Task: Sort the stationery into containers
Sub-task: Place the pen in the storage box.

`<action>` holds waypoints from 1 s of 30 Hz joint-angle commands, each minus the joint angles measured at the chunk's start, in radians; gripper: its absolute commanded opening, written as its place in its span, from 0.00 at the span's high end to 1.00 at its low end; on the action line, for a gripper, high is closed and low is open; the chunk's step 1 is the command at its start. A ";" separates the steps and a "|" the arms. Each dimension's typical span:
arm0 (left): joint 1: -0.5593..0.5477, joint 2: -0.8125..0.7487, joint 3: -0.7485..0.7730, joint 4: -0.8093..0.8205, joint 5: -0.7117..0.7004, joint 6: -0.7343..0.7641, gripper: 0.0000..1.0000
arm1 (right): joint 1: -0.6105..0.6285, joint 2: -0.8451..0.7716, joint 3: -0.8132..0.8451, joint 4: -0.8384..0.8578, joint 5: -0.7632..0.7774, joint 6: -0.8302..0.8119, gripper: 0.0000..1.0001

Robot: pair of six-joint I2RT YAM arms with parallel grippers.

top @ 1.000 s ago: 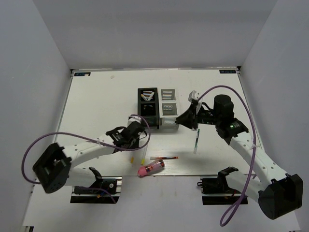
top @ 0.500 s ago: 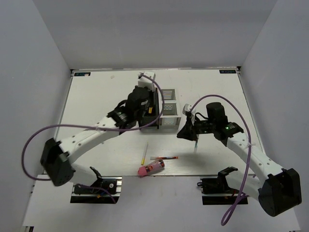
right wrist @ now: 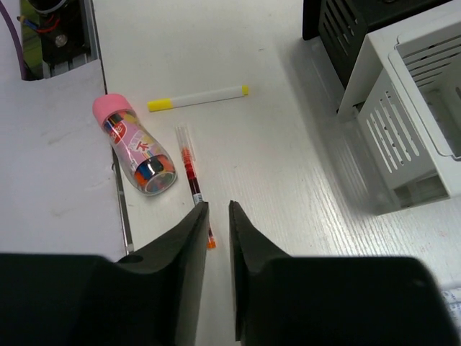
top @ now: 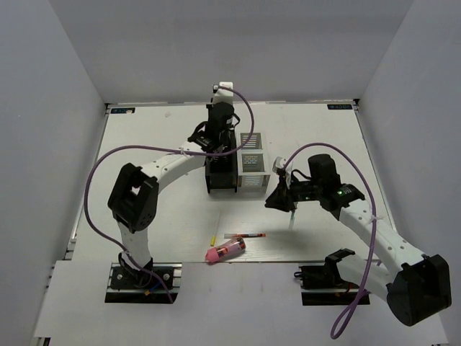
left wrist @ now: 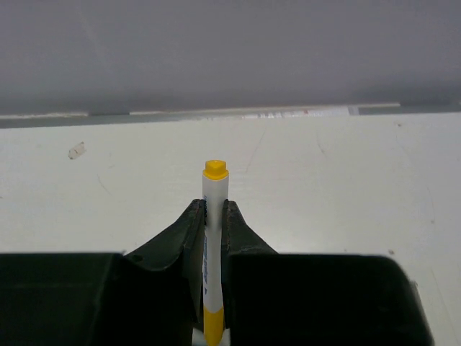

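left claw [left wrist: 215, 210] pinches a white stick [left wrist: 215, 189], yellow tip poking past the fingertips, above the black box [top: 220, 176]. best play: centre over one compartment, lower, then let go. right claw [right wrist: 215, 209] hovers nearly closed and empty above the red pen [right wrist: 193, 176] on the worktop [right wrist: 274, 180]. blue print on the stick and the label on the pink-capped bottle [right wrist: 133, 148] are too small to read.

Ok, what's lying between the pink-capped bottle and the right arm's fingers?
A slim red pen lies between the pink-capped bottle and the right fingers, as seen in the right wrist view.
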 commanded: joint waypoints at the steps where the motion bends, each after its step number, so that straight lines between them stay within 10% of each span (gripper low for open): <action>1: 0.012 0.020 0.085 0.003 0.008 -0.001 1.00 | 0.001 -0.023 -0.019 0.002 0.000 -0.008 0.73; 11: 0.022 0.005 -0.049 -0.001 0.060 -0.113 1.00 | 0.004 0.025 0.020 0.006 -0.017 -0.014 0.39; 19: 0.022 -0.048 -0.083 0.009 0.069 -0.124 0.29 | 0.008 0.114 0.078 -0.008 -0.018 -0.024 0.38; 26: 0.022 -0.177 -0.122 -0.022 0.114 -0.144 0.09 | 0.050 0.206 0.141 -0.044 0.017 -0.001 0.36; 30: 0.022 -0.315 -0.070 -0.314 0.161 -0.162 0.06 | 0.122 0.363 0.277 -0.103 0.095 0.070 0.40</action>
